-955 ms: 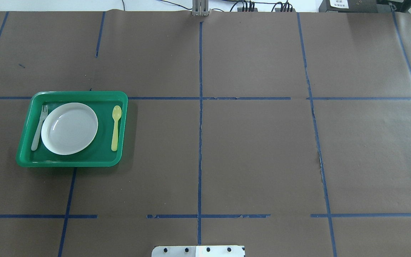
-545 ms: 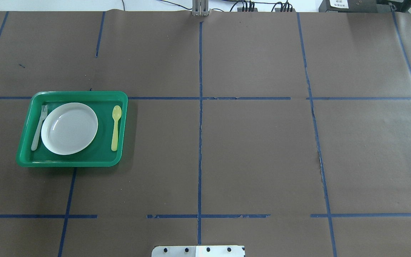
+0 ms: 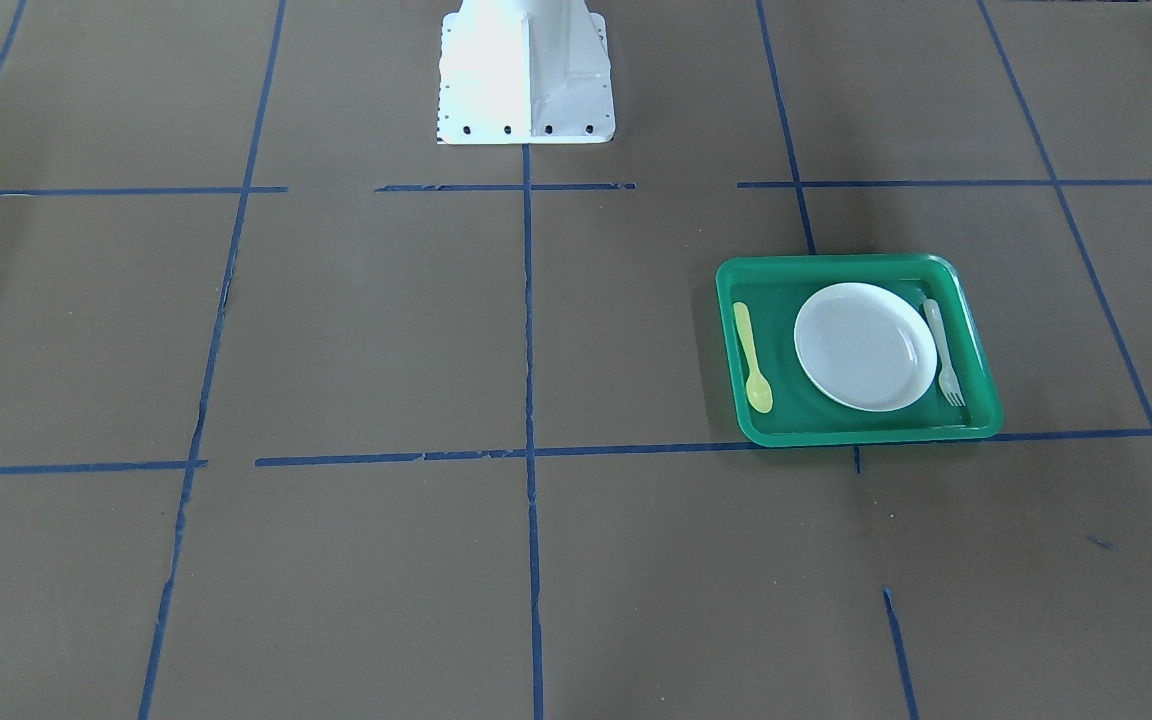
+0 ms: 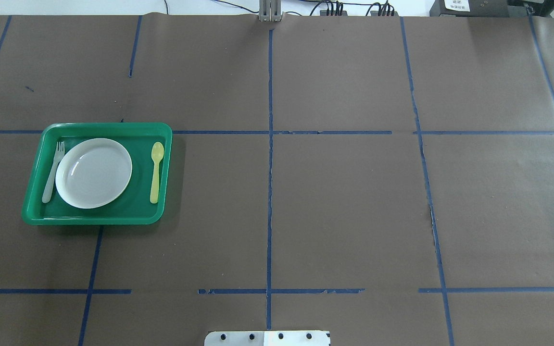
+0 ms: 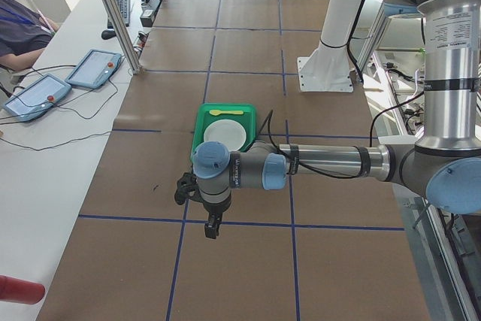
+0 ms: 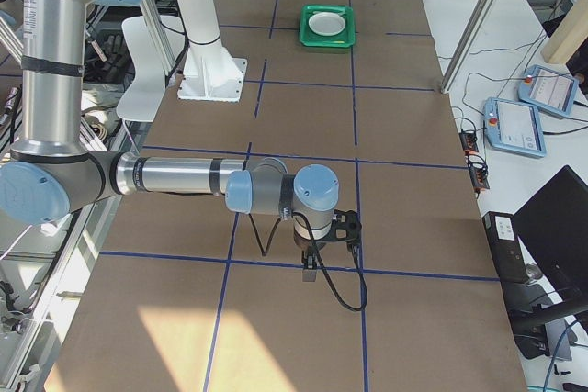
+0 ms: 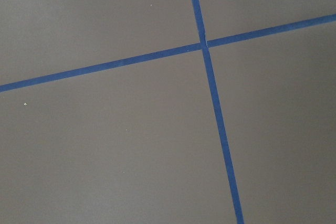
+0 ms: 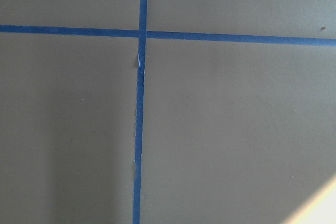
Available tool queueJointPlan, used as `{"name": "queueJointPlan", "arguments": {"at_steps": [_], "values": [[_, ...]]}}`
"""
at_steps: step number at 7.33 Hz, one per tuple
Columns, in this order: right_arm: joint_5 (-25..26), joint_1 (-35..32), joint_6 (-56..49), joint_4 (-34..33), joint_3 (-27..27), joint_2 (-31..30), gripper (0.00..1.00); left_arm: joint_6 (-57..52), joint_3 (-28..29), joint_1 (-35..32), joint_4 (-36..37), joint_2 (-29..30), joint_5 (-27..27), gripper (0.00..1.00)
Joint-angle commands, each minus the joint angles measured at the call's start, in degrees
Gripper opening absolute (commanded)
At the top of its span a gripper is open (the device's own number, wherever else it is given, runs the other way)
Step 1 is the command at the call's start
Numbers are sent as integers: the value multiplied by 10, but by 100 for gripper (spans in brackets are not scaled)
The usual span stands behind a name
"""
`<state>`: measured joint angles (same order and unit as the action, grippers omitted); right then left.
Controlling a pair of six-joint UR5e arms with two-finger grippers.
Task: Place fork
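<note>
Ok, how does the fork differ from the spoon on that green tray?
Colour: the fork is pale whitish, the spoon yellow. Head: the fork ends in short tines, the spoon in a rounded bowl. Place: the fork lies slightly slanted, close beside the white plate on the robot's left; the spoon lies straighter, clear of the plate, on its right. Both lie flat in the green tray, heads pointing away from the robot, similar in length.
</note>
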<state>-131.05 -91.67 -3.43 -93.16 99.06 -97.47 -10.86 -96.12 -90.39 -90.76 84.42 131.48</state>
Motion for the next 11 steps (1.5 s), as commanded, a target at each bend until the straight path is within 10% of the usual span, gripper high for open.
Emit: {"name": "queueJointPlan", "arguments": {"at_steps": [1, 11], "values": [[0, 0, 0, 0, 1, 0, 100, -1, 1, -1, -4, 6, 3, 100], [0, 0, 0, 0, 0, 0, 100, 0, -12, -1, -4, 11, -1, 100]]}}
